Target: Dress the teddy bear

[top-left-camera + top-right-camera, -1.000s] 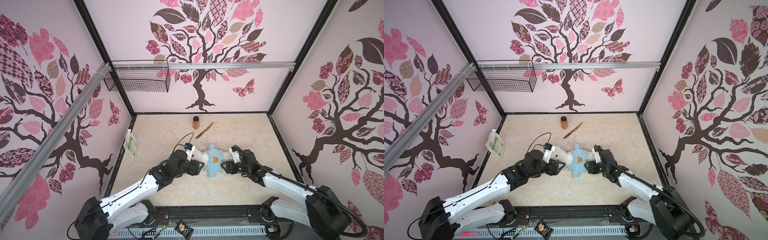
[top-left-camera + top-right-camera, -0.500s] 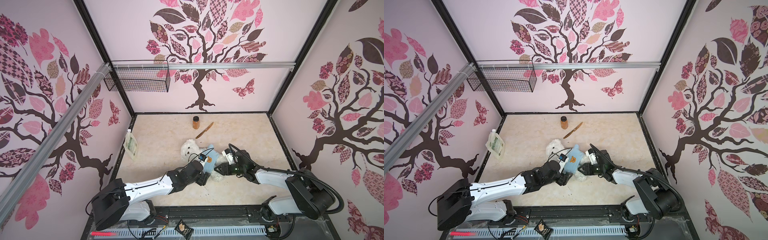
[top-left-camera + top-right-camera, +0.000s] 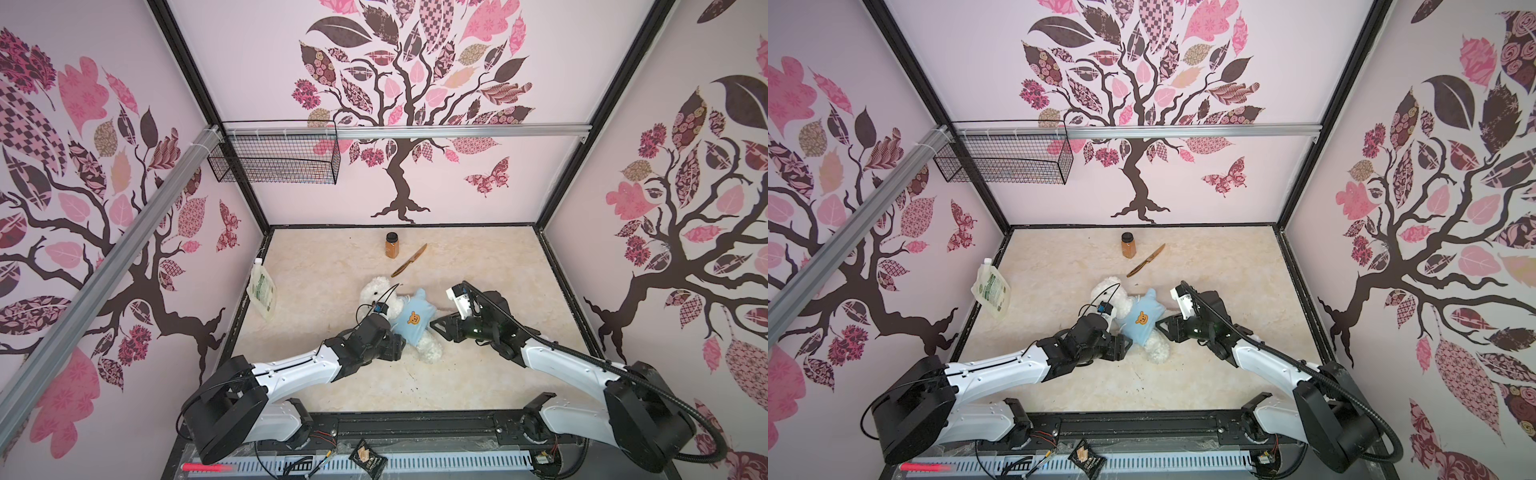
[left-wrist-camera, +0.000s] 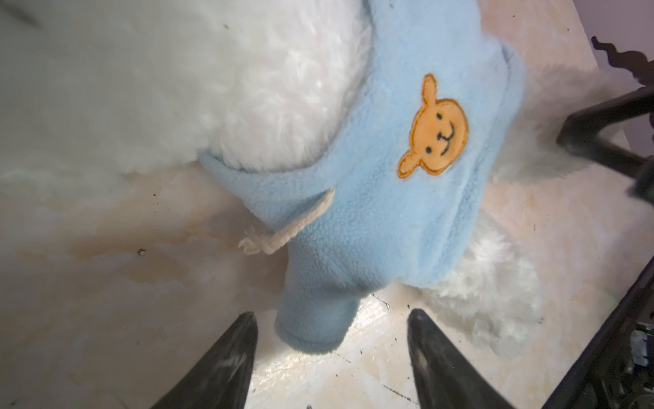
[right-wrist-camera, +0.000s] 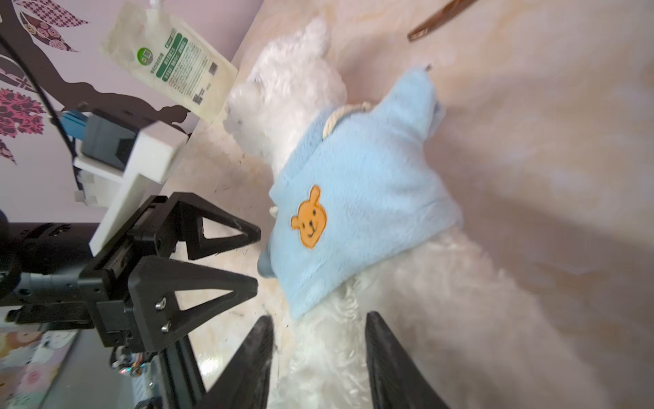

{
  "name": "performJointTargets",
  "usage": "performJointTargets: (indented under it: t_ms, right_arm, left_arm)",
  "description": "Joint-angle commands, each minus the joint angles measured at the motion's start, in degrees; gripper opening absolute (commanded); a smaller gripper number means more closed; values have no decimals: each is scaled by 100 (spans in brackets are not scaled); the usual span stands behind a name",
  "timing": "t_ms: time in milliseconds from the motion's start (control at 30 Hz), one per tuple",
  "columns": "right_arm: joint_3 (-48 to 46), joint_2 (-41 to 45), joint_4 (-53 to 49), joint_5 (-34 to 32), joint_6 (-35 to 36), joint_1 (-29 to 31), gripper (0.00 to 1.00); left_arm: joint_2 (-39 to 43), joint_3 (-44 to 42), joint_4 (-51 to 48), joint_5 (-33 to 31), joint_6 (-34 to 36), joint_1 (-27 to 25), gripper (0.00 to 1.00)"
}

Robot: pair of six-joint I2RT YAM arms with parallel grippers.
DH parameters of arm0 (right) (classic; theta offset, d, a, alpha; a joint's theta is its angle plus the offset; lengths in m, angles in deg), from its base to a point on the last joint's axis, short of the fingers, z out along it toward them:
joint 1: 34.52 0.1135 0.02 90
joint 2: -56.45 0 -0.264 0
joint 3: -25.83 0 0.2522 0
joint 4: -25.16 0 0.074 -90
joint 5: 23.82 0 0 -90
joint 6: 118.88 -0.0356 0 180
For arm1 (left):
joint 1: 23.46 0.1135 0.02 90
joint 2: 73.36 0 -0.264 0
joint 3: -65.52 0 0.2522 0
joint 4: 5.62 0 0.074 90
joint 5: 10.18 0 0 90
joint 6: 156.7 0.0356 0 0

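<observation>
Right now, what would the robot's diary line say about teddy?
teddy bear: lying, blue shirt over torso | left tool: open around sleeve end | right tool: astride leg, grip unclear

One white teddy bear lies mid-table, wearing one light blue shirt with one tan bear-face patch. Near the far edge stand one brown jar and one wooden knife. One pouch leans at the left edge. One wire basket hangs above the far left corner. Two grippers: left gripper, right gripper.
</observation>
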Motion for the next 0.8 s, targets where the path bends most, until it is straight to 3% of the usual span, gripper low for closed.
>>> performJointTargets:
  t_ms: [0,267,567,767]
  right_arm:
    - [207,23,-177,-665,331,32,48]
    - [244,-203,-134,-791,155,26,51]
    - [259,-152,-288,-965,192,34,52]
    - [330,-127,-381,-891,387,34,53]
  left_arm:
    - [-265,-150,579,693,-225,257,69]
    - [-1031,338,973,1475,-143,426,67]
    - [-1205,959,785,1761,-153,428,30]
    - [-1158,1426,349,1947,-298,437,11]
